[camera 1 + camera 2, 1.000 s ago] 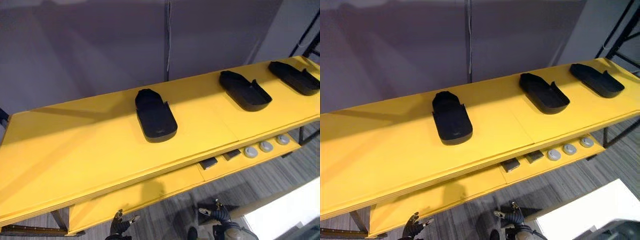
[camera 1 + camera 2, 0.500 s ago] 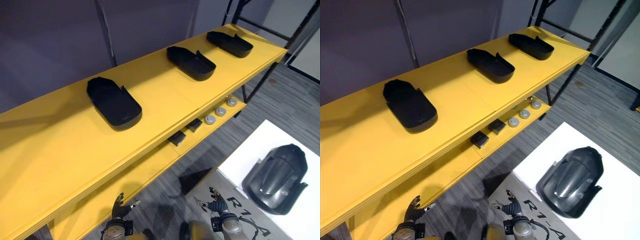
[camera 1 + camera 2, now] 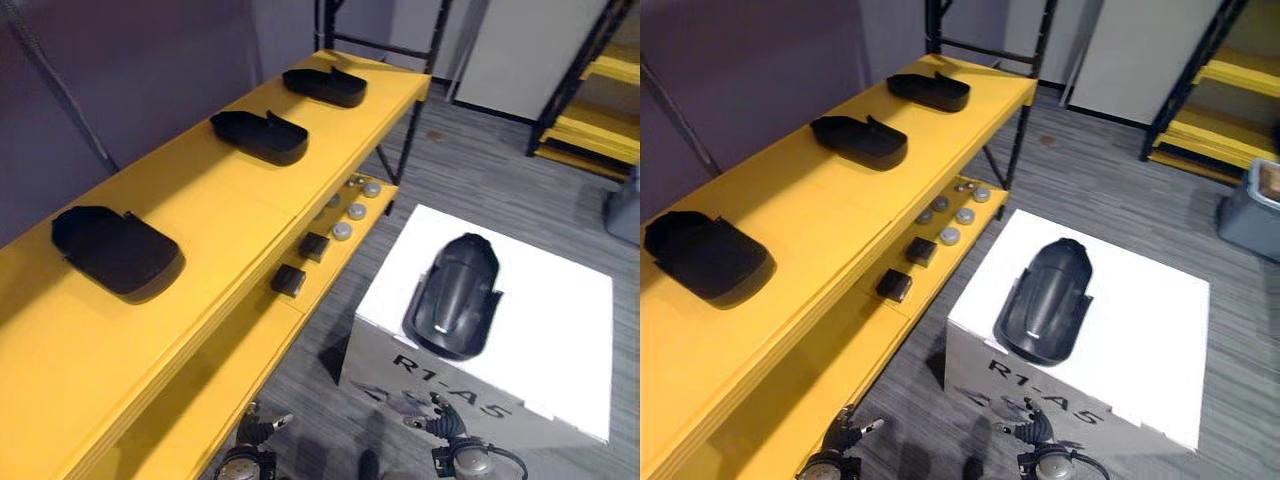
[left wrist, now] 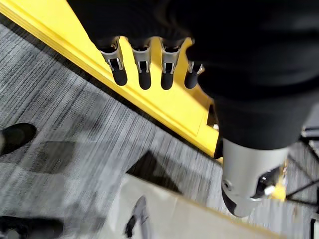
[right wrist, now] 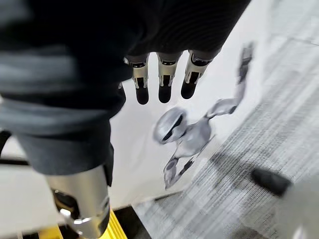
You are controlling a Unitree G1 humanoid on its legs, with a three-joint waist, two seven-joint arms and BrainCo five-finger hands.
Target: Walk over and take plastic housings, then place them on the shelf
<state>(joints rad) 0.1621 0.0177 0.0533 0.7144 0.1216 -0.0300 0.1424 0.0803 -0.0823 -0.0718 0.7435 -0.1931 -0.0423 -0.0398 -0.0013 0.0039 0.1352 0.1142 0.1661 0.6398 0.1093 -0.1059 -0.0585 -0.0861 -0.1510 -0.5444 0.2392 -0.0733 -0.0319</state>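
Observation:
A black plastic housing (image 3: 452, 296) lies on top of a white box (image 3: 560, 310) on the floor to my right. Three more black housings (image 3: 115, 250) (image 3: 260, 136) (image 3: 325, 86) lie in a row on the yellow shelf's top board (image 3: 200, 210) to my left. My left hand (image 3: 252, 432) hangs low beside the shelf's lower board, fingers (image 4: 144, 74) straight and holding nothing. My right hand (image 3: 447, 432) hangs low in front of the white box, its fingers (image 5: 159, 87) straight and holding nothing too.
The shelf's lower board carries small dark blocks (image 3: 300, 262) and several grey round discs (image 3: 355, 200). Another yellow rack (image 3: 590, 120) stands at the far right, with a grey bin (image 3: 1252, 208) near it. Grey carpet lies between the shelf and the box.
The camera has swung right: the shelf has slid to the left and the white box with its housing now sits mid-view. Both hands stay low and open.

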